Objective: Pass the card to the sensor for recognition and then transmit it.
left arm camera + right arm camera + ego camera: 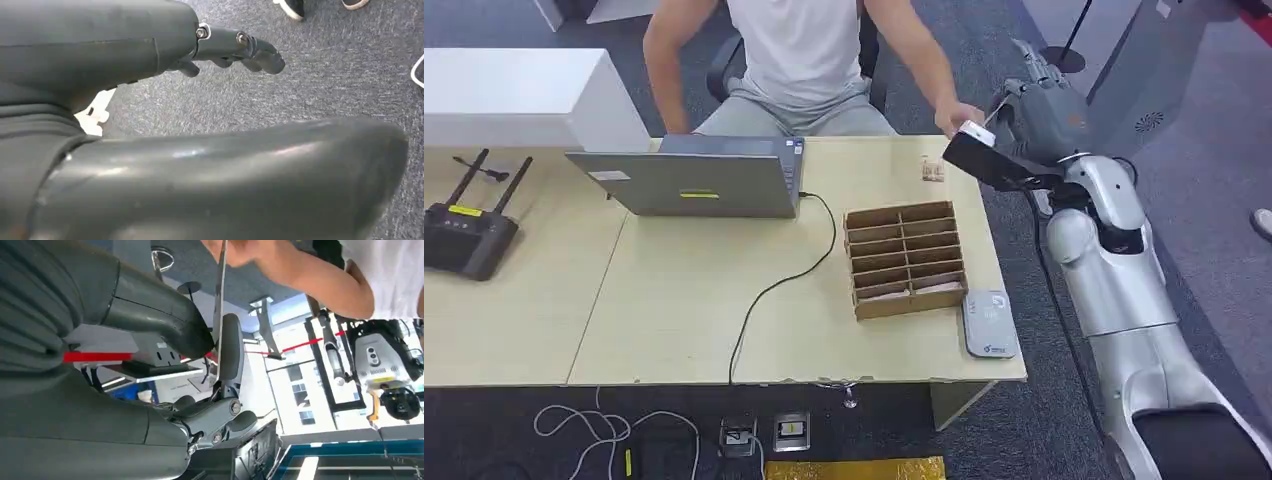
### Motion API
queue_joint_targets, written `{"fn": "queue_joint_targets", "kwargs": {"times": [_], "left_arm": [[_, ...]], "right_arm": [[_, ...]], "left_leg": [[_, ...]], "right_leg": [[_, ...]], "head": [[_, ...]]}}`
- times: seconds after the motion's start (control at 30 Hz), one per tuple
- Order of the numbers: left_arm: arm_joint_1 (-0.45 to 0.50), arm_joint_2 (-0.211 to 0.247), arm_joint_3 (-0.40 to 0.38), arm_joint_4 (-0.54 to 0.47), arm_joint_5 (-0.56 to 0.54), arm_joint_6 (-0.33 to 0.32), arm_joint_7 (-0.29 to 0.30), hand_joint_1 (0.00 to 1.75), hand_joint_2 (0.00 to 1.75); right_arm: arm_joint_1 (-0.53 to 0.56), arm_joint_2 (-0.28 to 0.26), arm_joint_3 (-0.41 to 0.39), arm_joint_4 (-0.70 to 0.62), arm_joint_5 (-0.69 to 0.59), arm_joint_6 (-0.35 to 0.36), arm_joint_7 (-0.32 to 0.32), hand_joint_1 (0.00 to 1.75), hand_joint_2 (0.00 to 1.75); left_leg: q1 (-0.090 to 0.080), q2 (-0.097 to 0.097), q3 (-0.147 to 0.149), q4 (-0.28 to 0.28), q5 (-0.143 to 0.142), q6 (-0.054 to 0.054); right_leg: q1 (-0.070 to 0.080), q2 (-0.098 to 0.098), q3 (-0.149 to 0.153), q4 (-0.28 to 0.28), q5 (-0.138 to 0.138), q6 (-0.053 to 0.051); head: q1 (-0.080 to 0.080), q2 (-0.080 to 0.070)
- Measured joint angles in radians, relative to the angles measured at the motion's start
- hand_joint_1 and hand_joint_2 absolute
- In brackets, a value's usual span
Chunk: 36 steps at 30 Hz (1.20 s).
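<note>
Up in the upper right of the head view the right hand (1024, 120) is raised beyond the table's far right corner, and it pinches one white card (972, 133); in the right wrist view that card (219, 300) runs edge-on between the thick thumb and a darker finger (231, 347), so the grip is narrow and closed on it. One person's hand (959, 117) reaches in from the seated person at the top centre and meets the card's far end; the same hand (235, 251) shows at the top of the right wrist view, touching the card's end.

On the light wooden table (674, 300) sits one grey card sensor (989, 322) at the lower right edge, just beside one brown cardboard divider box (906, 260) with two columns of slots; one open laptop (689, 178) stands left of centre with one black cable (774, 290) trailing off the near edge; one black controller with two antennas (466, 228) lies at far left.

The left hand (235, 50) hangs over grey carpet, fingers loosely curled and apart, holding nothing.
</note>
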Motion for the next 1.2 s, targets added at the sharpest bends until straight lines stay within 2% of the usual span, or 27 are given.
{"fn": "queue_joint_targets", "kwargs": {"times": [0.3, 0.5, 0.67, 0.7, 0.73, 0.77, 0.9, 1.2], "left_arm": [[-0.002, 0.014, -0.011, 0.0, -0.033, -0.039, -0.001, 0.0, 0.0], [-0.005, 0.023, -0.026, 0.0, -0.042, -0.048, -0.004, 0.0, 0.0], [-0.005, 0.027, -0.033, 0.0, -0.044, -0.05, -0.004, 0.0, 0.0], [-0.005, 0.027, -0.034, 0.0, -0.044, -0.05, -0.004, 0.0, 0.0], [-0.005, 0.028, -0.036, 0.0, -0.044, -0.051, -0.004, 0.0, 0.0], [-0.005, 0.03, -0.037, 0.0, -0.043, -0.052, -0.004, 0.0, 0.0], [-0.005, 0.034, -0.04, 0.0, -0.038, -0.062, -0.004, 0.0, 0.0], [-0.005, 0.047, -0.042, 0.0, -0.029, -0.068, -0.004, 0.0, 0.0]], "right_arm": [[-0.136, 0.058, 0.019, 0.237, 0.09, -0.04, -0.047, 1.75, 1.75], [-0.215, 0.104, 0.04, 0.404, 0.126, -0.071, -0.048, 1.75, 1.75], [-0.258, 0.138, 0.064, 0.521, 0.157, -0.069, -0.034, 1.75, 1.75], [-0.263, 0.145, 0.066, 0.543, 0.16, -0.069, -0.031, 0.63, 1.75], [-0.266, 0.151, 0.07, 0.561, 0.161, -0.068, -0.029, 0.63, 1.75], [-0.268, 0.155, 0.076, 0.574, 0.162, -0.068, -0.029, 0.0, 1.75], [-0.269, 0.171, 0.088, 0.618, 0.164, -0.078, -0.029, 0.0, 1.75], [-0.282, 0.192, 0.092, 0.676, 0.148, -0.16, -0.029, 0.0, 1.75]], "left_leg": [[0.0, 0.0, 0.0, 0.0, 0.0, 0.0], [0.0, -0.001, -0.001, 0.0, 0.0, 0.0], [0.0, -0.001, -0.001, 0.0, 0.0, 0.0], [0.0, -0.001, -0.001, 0.0, 0.0, 0.0], [0.0, -0.001, -0.001, 0.0, 0.0, 0.0], [0.0, -0.001, -0.001, 0.0, 0.0, 0.0], [0.0, -0.001, 0.0, 0.0, 0.0, 0.0], [0.0, -0.001, -0.001, 0.0, 0.0, 0.0]], "right_leg": [[0.0, 0.0, 0.0, 0.001, 0.0, 0.0], [0.0, -0.001, -0.001, 0.001, 0.0, 0.0], [0.0, 0.0, -0.001, 0.001, 0.0, 0.0], [0.0, 0.0, -0.001, 0.001, 0.0, 0.0], [0.0, -0.001, -0.001, 0.001, 0.0, 0.0], [0.0, 0.0, -0.001, 0.001, 0.0, 0.0], [0.0, 0.0, -0.001, 0.001, 0.0, 0.0], [0.0, 0.0, -0.001, 0.001, 0.0, 0.0]], "head": [[0.0, 0.0], [0.0, 0.0], [0.0, 0.0], [0.0, 0.0], [0.0, 0.0], [0.0, 0.0], [0.0, 0.0], [0.0, 0.0]]}}
